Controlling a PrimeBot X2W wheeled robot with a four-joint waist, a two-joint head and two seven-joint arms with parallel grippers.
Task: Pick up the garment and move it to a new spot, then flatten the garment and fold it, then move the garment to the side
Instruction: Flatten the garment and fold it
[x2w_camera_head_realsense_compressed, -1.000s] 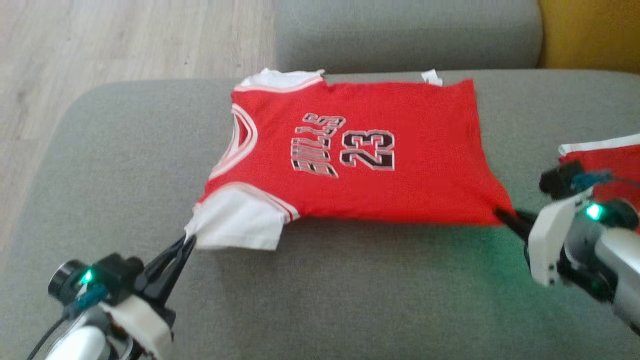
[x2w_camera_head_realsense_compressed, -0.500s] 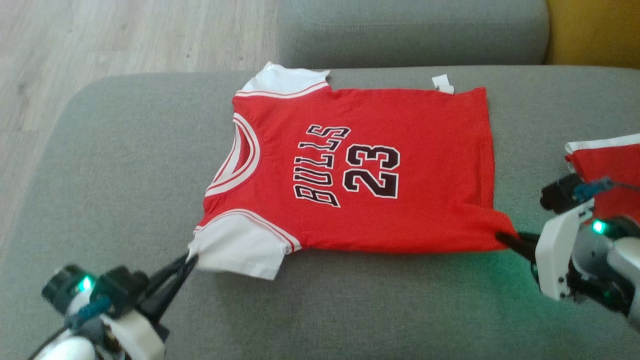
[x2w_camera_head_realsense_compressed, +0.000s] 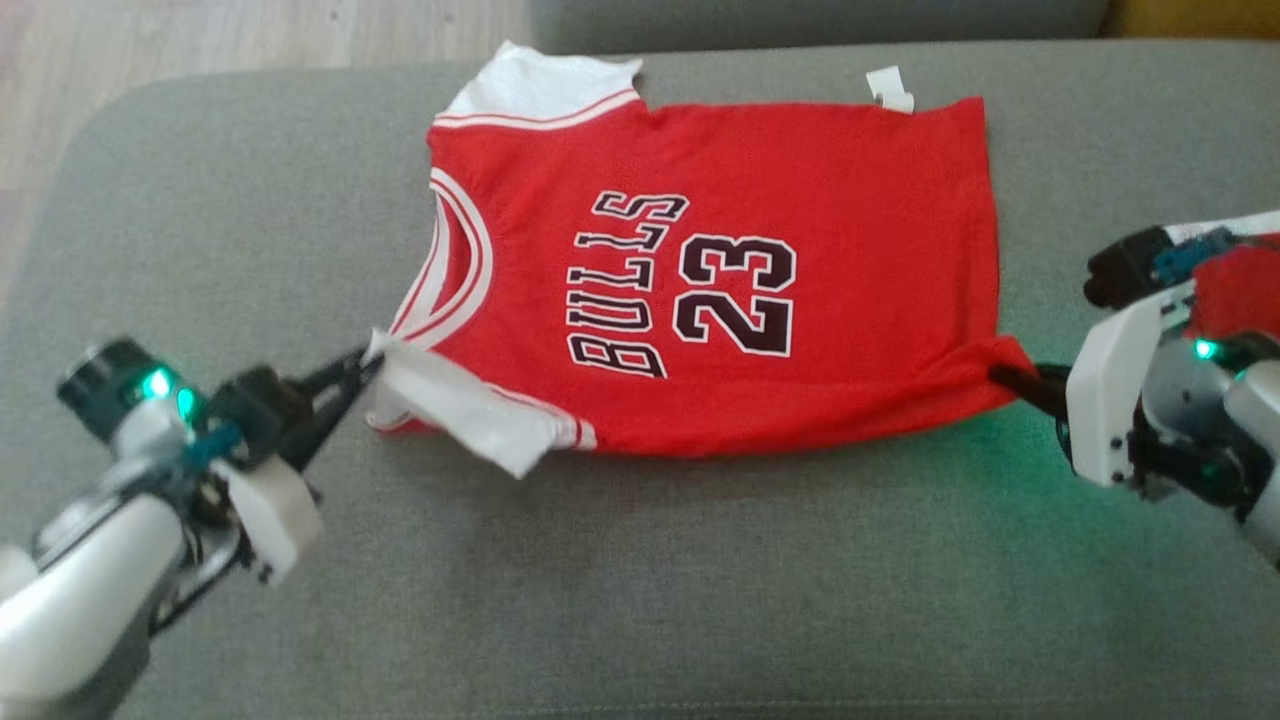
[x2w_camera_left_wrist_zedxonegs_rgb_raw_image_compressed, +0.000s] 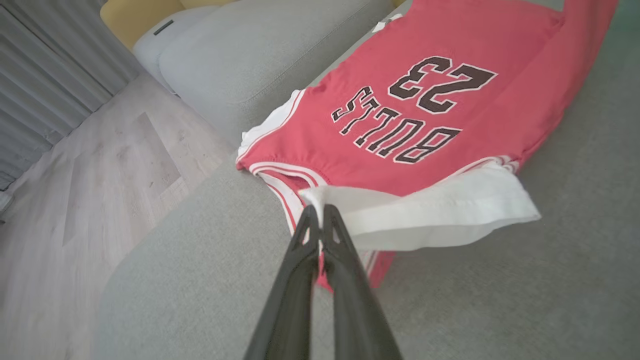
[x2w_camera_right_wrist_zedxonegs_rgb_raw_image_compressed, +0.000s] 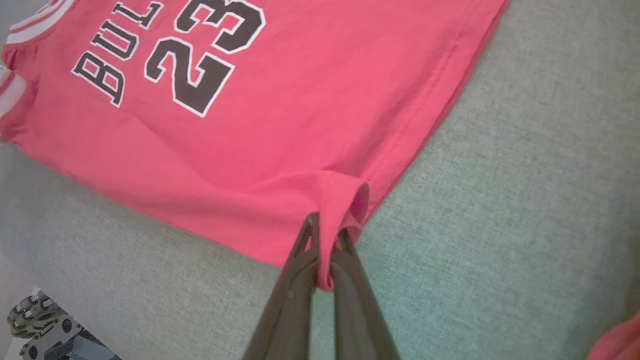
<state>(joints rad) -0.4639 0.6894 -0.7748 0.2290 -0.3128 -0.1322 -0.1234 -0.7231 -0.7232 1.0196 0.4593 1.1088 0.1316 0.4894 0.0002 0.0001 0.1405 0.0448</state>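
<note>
The garment (x2w_camera_head_realsense_compressed: 760, 170) is a red jersey with white sleeves and the print "BULLS 23", spread on a grey sofa cushion (x2w_camera_head_realsense_compressed: 640, 580). My left gripper (x2w_camera_head_realsense_compressed: 368, 362) is shut on the near white sleeve, lifted and folded over towards the collar. In the left wrist view that sleeve (x2w_camera_left_wrist_zedxonegs_rgb_raw_image_compressed: 440, 210) hangs from my left gripper (x2w_camera_left_wrist_zedxonegs_rgb_raw_image_compressed: 320, 212). My right gripper (x2w_camera_head_realsense_compressed: 1000, 375) is shut on the jersey's near hem corner. In the right wrist view the hem (x2w_camera_right_wrist_zedxonegs_rgb_raw_image_compressed: 345, 200) curls up between my right gripper's (x2w_camera_right_wrist_zedxonegs_rgb_raw_image_compressed: 327, 235) closed fingers. The garment's (x2w_camera_right_wrist_zedxonegs_rgb_raw_image_compressed: 280, 125) body lies flat.
A second red and white garment (x2w_camera_head_realsense_compressed: 1235, 285) lies at the right edge, behind my right wrist. The sofa back (x2w_camera_left_wrist_zedxonegs_rgb_raw_image_compressed: 260, 65) rises beyond the jersey. Wooden floor (x2w_camera_head_realsense_compressed: 200, 35) lies past the cushion's left edge.
The head camera has tilted down, shifting the picture. My left gripper has carried the white sleeve towards the collar, so it now folds over. My right gripper still holds the hem corner.
</note>
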